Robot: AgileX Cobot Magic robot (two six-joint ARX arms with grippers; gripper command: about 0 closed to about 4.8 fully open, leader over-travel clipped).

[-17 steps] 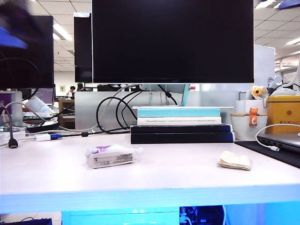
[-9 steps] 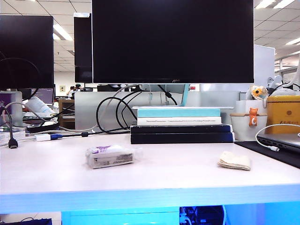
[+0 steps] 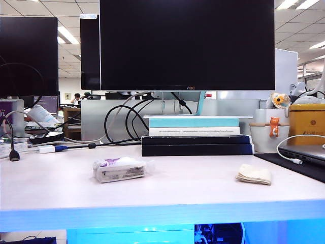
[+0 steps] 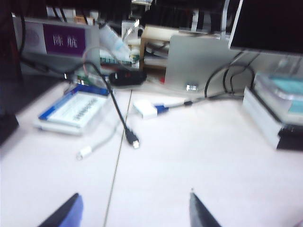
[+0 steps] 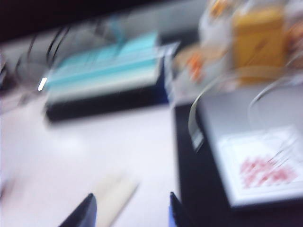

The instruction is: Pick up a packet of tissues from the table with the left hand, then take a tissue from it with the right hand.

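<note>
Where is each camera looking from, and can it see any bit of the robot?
Exterior view: low, at the table's front edge, facing the monitor; it sees the packet of tissues and the tissue, no robot.
Left wrist view: above the table's left part, facing cables and the book stack; the left tool shows open, empty.
Right wrist view: blurred, above the right part, over the tissue; the right tool shows open, empty.
Shared: all three see the book stack.

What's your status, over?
Left claw open, empty, above the table. Right claw open, empty, near the tissue. Packet of tissues lies untouched on the table. Nothing in the way.
</note>
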